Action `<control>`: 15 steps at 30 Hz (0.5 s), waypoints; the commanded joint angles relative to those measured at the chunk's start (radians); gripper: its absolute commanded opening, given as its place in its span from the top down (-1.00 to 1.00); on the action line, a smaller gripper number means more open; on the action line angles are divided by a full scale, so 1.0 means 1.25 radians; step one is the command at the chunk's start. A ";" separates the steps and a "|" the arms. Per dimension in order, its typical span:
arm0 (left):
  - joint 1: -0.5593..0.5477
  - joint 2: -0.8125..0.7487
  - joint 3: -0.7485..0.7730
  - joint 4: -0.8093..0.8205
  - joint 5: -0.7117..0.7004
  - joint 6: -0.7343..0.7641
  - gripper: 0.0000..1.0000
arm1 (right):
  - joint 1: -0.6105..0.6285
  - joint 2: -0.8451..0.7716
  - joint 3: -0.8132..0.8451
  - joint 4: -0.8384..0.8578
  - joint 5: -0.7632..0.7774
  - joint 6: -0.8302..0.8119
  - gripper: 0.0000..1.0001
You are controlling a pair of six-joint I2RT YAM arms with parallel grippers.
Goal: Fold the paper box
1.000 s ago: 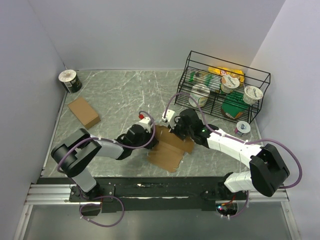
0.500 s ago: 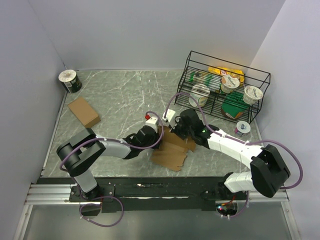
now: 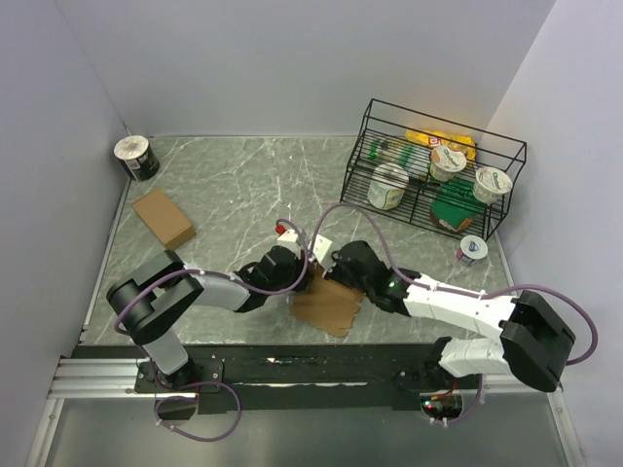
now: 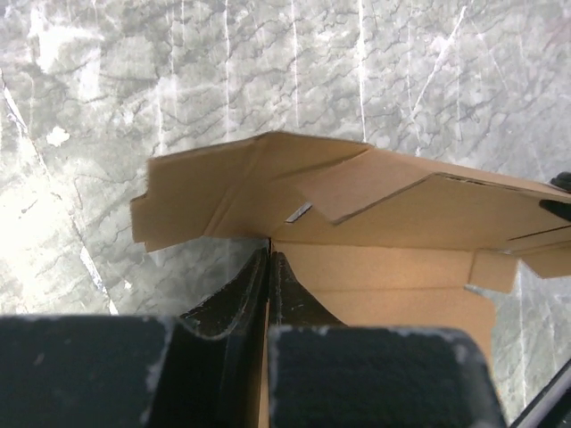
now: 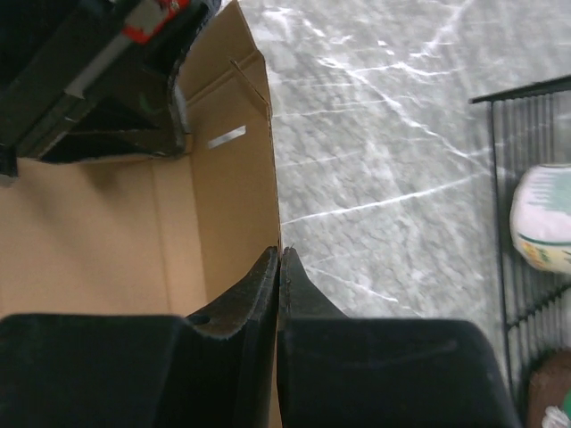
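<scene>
Brown cardboard paper box [image 3: 326, 304], half folded, on grey surface [image 3: 224, 185].
The left hand [image 4: 268, 256] and right hand [image 5: 278, 256] each pinch a flap.

A closed brown cardboard box [image 3: 164, 218] lies near the left edge of the grey marbled table [image 3: 234, 185], with a dark, pale-topped cylinder [image 3: 134, 156] in the back left corner. At back right a black wire rack [image 3: 448, 124] holds a white tub [image 3: 388, 185], two lidded cups [image 3: 448, 162], a yellow packet [image 3: 440, 139] and a green packet [image 3: 454, 206]; another small cup [image 3: 472, 249] stands just outside it.
</scene>
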 commanded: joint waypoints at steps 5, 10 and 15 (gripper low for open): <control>0.010 -0.041 -0.036 0.095 0.091 -0.045 0.83 | 0.107 0.034 -0.060 0.168 0.208 -0.024 1.00; 0.025 -0.042 -0.048 0.122 0.114 -0.048 0.81 | 0.159 0.050 -0.073 0.226 0.311 -0.079 1.00; 0.038 -0.044 -0.052 0.152 0.141 -0.054 0.68 | 0.194 0.065 -0.077 0.280 0.391 -0.131 1.00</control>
